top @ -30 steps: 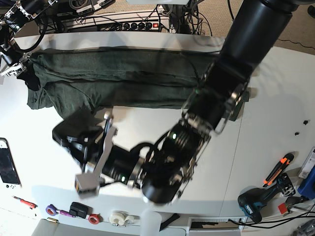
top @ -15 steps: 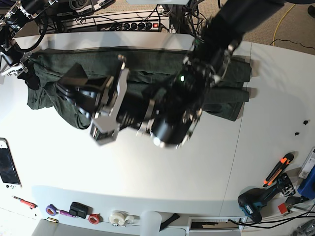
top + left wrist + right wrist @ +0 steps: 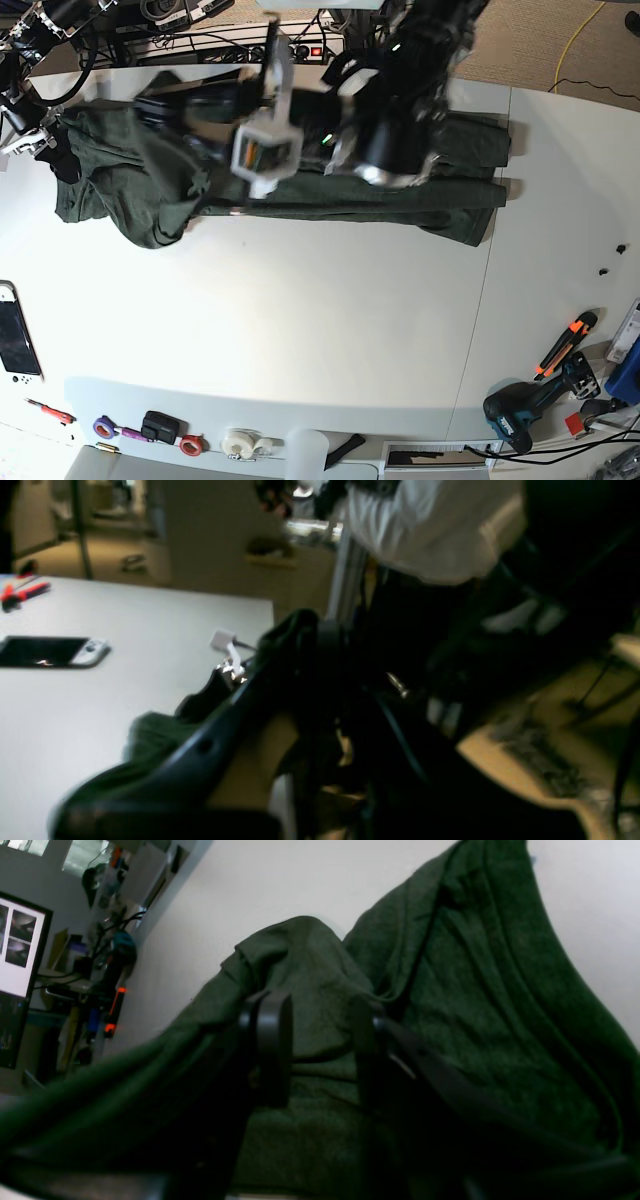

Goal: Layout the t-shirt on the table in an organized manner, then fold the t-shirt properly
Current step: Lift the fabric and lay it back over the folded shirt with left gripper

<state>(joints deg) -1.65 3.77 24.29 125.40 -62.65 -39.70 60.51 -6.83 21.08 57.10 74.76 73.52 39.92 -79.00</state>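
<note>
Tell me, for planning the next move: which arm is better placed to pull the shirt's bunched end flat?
Right, probably: the right claw is part open over that end of the shirt; the left claw is shut, farther along it.

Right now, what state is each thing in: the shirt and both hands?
t-shirt: folded into a long band across the table's far side, one end bunched.
left hand: shut, raised over the shirt; whether it grips cloth is unclear.
right hand: part open over the t-shirt, not gripping it.
</note>
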